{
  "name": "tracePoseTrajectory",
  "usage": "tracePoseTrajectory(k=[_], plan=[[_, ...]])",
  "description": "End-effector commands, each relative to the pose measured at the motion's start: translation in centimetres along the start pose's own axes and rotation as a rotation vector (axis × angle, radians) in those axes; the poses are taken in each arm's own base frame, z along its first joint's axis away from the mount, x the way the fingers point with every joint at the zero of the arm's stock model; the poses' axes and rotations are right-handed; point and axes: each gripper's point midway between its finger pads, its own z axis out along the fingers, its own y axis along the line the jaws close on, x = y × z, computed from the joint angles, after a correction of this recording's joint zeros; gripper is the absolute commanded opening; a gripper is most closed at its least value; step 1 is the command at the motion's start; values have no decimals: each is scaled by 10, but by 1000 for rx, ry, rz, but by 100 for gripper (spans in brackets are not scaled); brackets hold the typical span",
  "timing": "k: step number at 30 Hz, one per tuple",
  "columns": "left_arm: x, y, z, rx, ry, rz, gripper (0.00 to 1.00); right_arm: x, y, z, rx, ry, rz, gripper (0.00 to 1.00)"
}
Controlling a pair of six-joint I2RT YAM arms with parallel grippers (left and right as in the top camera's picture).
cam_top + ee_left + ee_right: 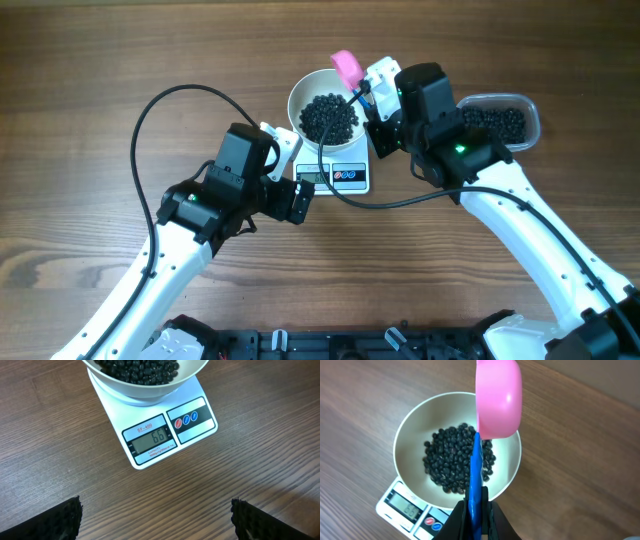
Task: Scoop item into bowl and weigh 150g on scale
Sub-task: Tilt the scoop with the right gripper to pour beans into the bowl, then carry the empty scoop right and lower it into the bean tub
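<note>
Pink scoop (499, 400) in right fingers (457, 522), left fingers (60, 520) — wide

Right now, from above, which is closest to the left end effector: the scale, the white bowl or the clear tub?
1. Small white rectangular digital scale, just right of the left end effector.
2. Round white bowl, sitting on the scale, farther back.
3. Clear rounded plastic tub, far right.

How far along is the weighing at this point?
Done: bowl sits on the scale with beans in it; display reads in the sixties, short of 150. In hand: right fingers shut on the pink scoop over the bowl. Remaining: more scoops from the tub.
</note>
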Motion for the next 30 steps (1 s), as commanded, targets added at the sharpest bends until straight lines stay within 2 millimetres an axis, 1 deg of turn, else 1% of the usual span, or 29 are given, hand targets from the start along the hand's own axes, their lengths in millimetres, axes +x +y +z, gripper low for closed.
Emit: tracePoseTrajectory(k=[1, 4, 7, 11, 14, 15, 17, 19, 21, 24, 28, 30], plan=[[-7, -1, -3, -5, -17, 3, 100, -8, 3, -10, -40, -36, 154, 4], [-7, -1, -3, -5, -17, 3, 100, -8, -6, -13, -58, -41, 260, 4], [-7, -1, -3, -5, -17, 3, 100, -10, -25, -20, -99, -55, 409, 4], [-7, -1, -3, -5, -17, 3, 100, -10, -59, -37, -188, -92, 558, 4], [-7, -1, -3, -5, -17, 3, 100, -1, -95, -49, -184, -113, 637, 4], [-7, -1, -3, -5, -17, 3, 100, 7, -114, -55, -154, -116, 679, 4], [-7, -1, -3, -5, -17, 3, 100, 24, -145, -64, -88, -113, 727, 4], [-7, -1, -3, -5, -17, 3, 100, 42, -170, -73, -25, -103, 723, 4], [-7, -1, -3, -5, -17, 3, 100, 57, -185, -80, 15, -89, 719, 4], [-7, -1, -3, -5, -17, 3, 100, 80, -201, -90, 71, -47, 705, 4], [-7, -1, -3, -5, -17, 3, 100, 116, -221, -97, 240, 77, 694, 4], [-7, -1, -3, -5, -17, 3, 100, 131, -228, -102, 320, 139, 685, 4]])
